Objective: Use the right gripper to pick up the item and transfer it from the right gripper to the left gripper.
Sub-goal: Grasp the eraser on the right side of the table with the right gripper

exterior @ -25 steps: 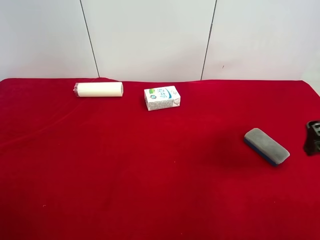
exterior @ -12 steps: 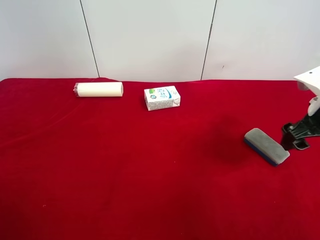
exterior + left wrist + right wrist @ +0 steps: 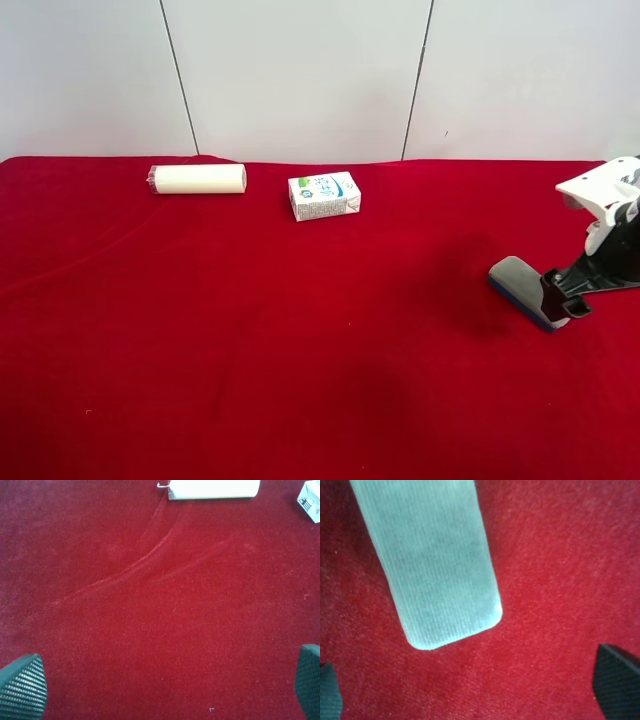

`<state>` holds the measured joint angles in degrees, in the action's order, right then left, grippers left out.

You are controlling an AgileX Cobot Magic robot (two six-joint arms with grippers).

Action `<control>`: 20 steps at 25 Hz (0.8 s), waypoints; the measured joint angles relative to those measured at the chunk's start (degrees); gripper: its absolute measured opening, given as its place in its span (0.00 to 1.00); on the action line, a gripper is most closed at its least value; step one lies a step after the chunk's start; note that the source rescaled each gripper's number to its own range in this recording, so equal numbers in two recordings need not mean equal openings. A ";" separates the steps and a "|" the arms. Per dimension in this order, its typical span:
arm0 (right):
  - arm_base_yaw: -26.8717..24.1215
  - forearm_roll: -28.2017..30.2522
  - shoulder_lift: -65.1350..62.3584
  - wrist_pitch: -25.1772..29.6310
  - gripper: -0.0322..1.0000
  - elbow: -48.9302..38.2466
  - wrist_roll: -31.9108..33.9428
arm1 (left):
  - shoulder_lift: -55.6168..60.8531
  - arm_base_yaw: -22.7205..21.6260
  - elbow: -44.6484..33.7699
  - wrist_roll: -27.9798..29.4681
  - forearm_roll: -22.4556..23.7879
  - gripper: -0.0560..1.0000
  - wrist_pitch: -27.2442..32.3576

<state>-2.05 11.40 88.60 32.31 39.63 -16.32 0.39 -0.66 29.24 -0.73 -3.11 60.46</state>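
The right end effector (image 3: 561, 297) hung wide open over one end of the eraser (image 3: 517, 276), at 3 o'clock on the red tabletop (image 3: 300, 350). The left end effector (image 3: 165, 690) was wide open and held nothing.

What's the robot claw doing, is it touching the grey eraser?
Apart. The right wrist view shows bare red cloth between the eraser and both fingertips of the open right gripper.

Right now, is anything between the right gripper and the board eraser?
Nothing visible. The right gripper is open right at the board eraser's end, with only bare red cloth around it. The white carton and the cream roll lie far off near the wall.
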 joint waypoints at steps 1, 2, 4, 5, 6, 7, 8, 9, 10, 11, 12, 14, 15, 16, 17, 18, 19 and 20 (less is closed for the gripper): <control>0.00 0.00 0.74 -0.08 1.00 0.00 0.00 | 0.00 0.00 0.00 0.00 0.00 1.00 0.00; 0.00 0.00 1.64 -0.14 1.00 -0.02 -0.05 | 0.00 0.00 0.00 0.00 0.00 1.00 0.00; 0.00 0.00 3.11 -0.21 1.00 -0.07 -0.05 | 0.00 0.00 0.00 0.00 0.00 1.00 0.00; 0.00 0.00 4.00 -0.33 1.00 -0.07 -0.05 | 0.00 0.00 0.00 0.00 0.00 1.00 0.00; 0.00 0.05 4.54 -0.56 1.00 -0.07 -0.05 | 0.00 0.00 0.00 0.00 0.00 1.00 0.00; 0.00 0.18 5.02 -0.71 1.00 -0.07 -0.05 | 0.00 0.00 0.00 0.00 0.00 1.00 0.00; 0.00 0.46 5.57 -0.92 1.00 -0.07 -0.05 | 0.00 0.00 0.00 0.00 0.00 1.00 0.00; 0.00 0.66 5.99 -1.05 1.00 -0.07 -0.05 | 0.00 0.00 0.00 0.00 0.00 1.00 0.00; 0.00 1.10 6.32 -1.24 1.00 -0.07 -0.12 | 0.00 0.00 0.00 0.00 0.00 1.00 0.00; 0.00 1.51 6.63 -1.31 1.00 -0.07 -0.12 | 0.00 0.00 0.00 0.00 0.00 1.00 0.00; 0.00 1.90 6.79 -1.38 1.00 -0.07 -0.12 | 0.00 0.00 0.00 0.00 0.00 1.00 0.00; 0.00 2.72 7.00 -1.65 1.00 -0.07 -0.12 | 0.00 0.00 0.00 0.00 0.00 1.00 0.00; 0.00 3.02 7.00 -1.88 1.00 -0.07 -0.06 | 0.00 0.00 0.00 0.00 0.00 1.00 0.00; -0.04 3.34 7.07 -2.44 1.00 -0.08 -0.06 | 0.00 0.00 0.00 0.00 0.00 1.00 0.00; -0.04 3.44 7.17 -2.98 1.00 -0.14 -0.06 | 0.00 0.00 0.00 0.00 0.00 1.00 0.00; -0.04 3.44 7.41 -3.51 1.00 -0.14 -0.06 | 0.00 0.00 0.00 0.00 0.00 1.00 0.00; -0.04 3.44 7.41 -3.51 1.00 -0.14 -0.06 | 0.00 0.00 0.00 0.00 0.00 1.00 0.00; -0.04 3.44 7.58 -4.07 1.00 -0.14 -0.06 | 0.00 0.00 0.00 0.00 0.00 1.00 0.00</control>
<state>-2.10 14.83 96.17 28.24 39.49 -16.38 0.39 -0.66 29.24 -0.73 -3.11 60.46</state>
